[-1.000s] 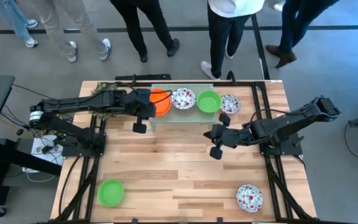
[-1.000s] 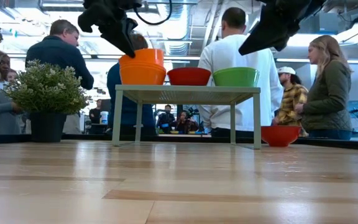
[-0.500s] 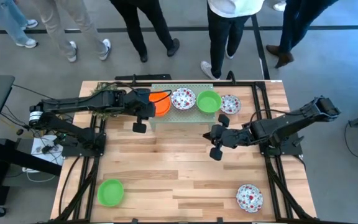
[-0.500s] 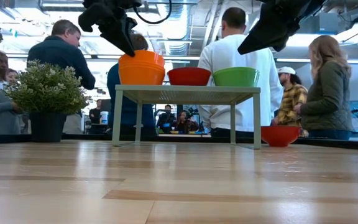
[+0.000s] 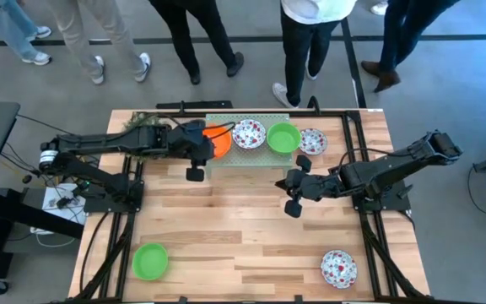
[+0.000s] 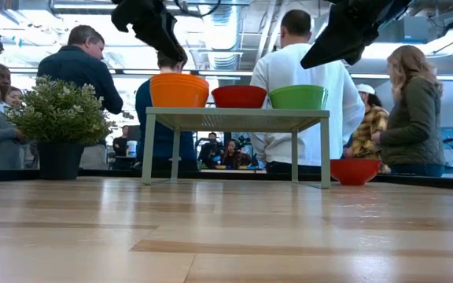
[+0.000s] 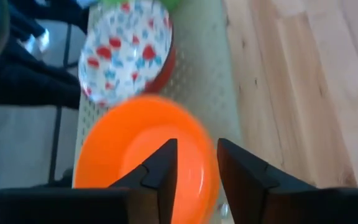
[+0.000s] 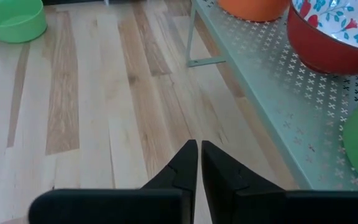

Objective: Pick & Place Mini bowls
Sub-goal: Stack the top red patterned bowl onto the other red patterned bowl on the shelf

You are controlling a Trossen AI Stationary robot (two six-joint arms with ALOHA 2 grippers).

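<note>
Overhead, wooden bench (image 5: 226,228), pale green mesh rack (image 5: 251,156) at its far edge carrying orange mini bowl (image 5: 219,139), floral bowl (image 5: 248,133) and green bowl (image 5: 283,138), left claw (image 7: 194,165) parted just above the orange one, right claw (image 8: 199,163) closed, empty, mid-bench

I see three mini bowls upper centre on the rack — orange bowl (image 5: 219,140), floral bowl (image 5: 248,133), green bowl (image 5: 283,138) — another floral beside them (image 5: 312,141); green lower left (image 5: 150,261), floral lower right (image 5: 338,267).

Glossy orange bowl (image 7: 143,155), perforated matt rack (image 8: 272,93), probably metal; smooth varnished wood table (image 5: 226,236)
</note>
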